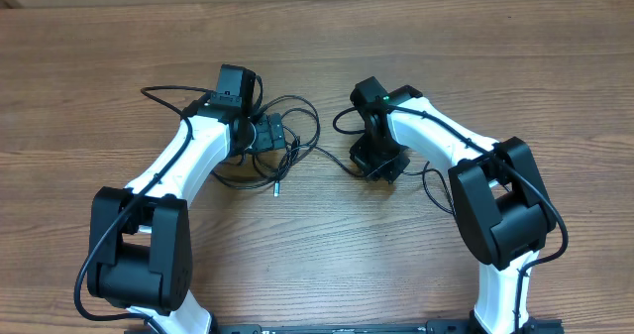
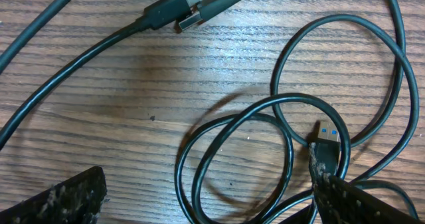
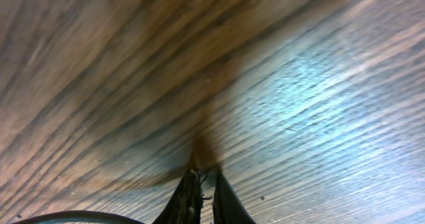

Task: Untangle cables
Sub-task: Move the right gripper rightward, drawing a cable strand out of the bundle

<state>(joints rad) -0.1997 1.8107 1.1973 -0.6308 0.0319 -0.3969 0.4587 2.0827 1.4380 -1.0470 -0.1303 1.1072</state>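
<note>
Quick tally: two robot arms, the left arm [image 1: 183, 161] and right arm [image 1: 436, 131], one wooden table [image 1: 555, 66], one tangle of black cables [image 2: 119, 36], three plugs [image 2: 327, 144] in the left wrist view.

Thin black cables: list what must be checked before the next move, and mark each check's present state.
1. Is the left gripper open above the thin black cables: ok.
2. Do cable loops lie between its fingers: ok.
3. Is the blue-tipped USB plug clear of those fingers: not ok, it sits at one fingertip.
4. Is the right gripper shut: ok.
5. Is the right gripper pinching a cable: cannot tell.
6. Are the cables separated on the brown wooden table: not ok, loops overlap.
</note>
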